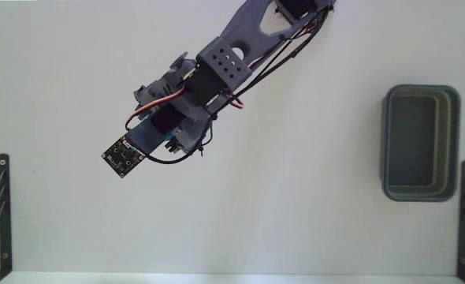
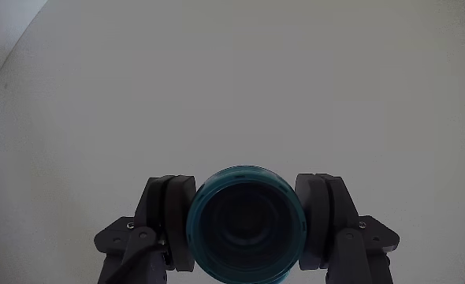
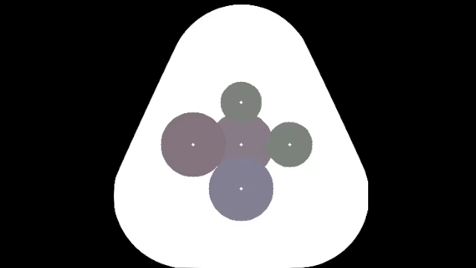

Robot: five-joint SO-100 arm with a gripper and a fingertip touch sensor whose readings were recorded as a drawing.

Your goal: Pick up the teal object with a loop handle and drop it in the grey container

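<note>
Teal cup is seen in the wrist view squarely between the two jaws, its round rim facing the camera and its dark hollow centre exposed. Both fingers are pressed against its sides, so the gripper is clamped on it. No loop handle can be made out. In the fixed view, only a sliver of teal is visible under the arm, well apart from the grey bin at the right of the white table.
</note>
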